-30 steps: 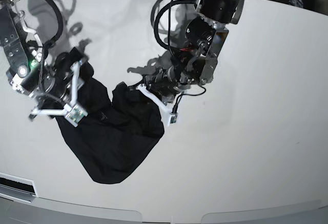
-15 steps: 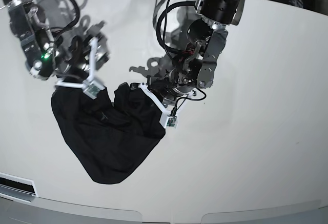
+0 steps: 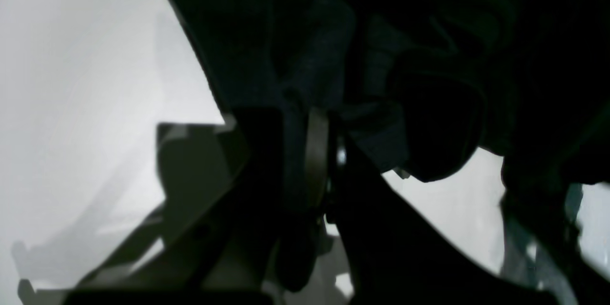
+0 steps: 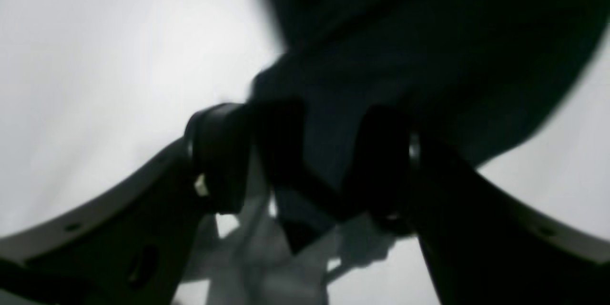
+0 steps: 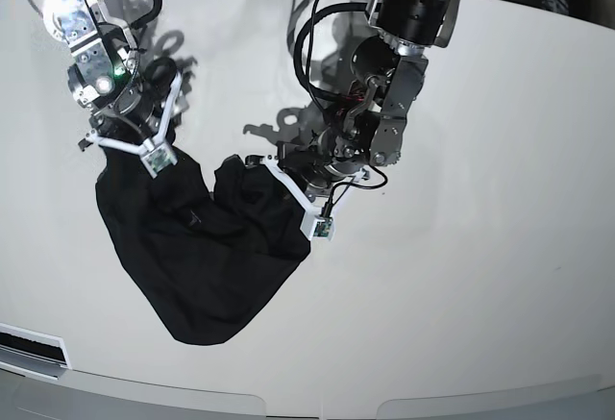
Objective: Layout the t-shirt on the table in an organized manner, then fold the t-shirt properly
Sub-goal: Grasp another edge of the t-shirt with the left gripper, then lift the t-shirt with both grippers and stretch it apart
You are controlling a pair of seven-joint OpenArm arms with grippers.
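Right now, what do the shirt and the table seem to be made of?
Shirt: soft matte black fabric, probably knit cotton; it sags, bunches and creases.
Table: smooth glossy white top, maybe laminate or painted board; it carries sheen and soft reflections of the arms.

Robot lab: bare white table (image 5: pixel 480 247)

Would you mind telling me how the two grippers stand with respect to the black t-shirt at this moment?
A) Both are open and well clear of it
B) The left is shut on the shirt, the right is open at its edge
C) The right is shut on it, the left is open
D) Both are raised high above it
B: the left gripper is pinched shut on the t-shirt, while the right gripper has its jaws spread with cloth between them.
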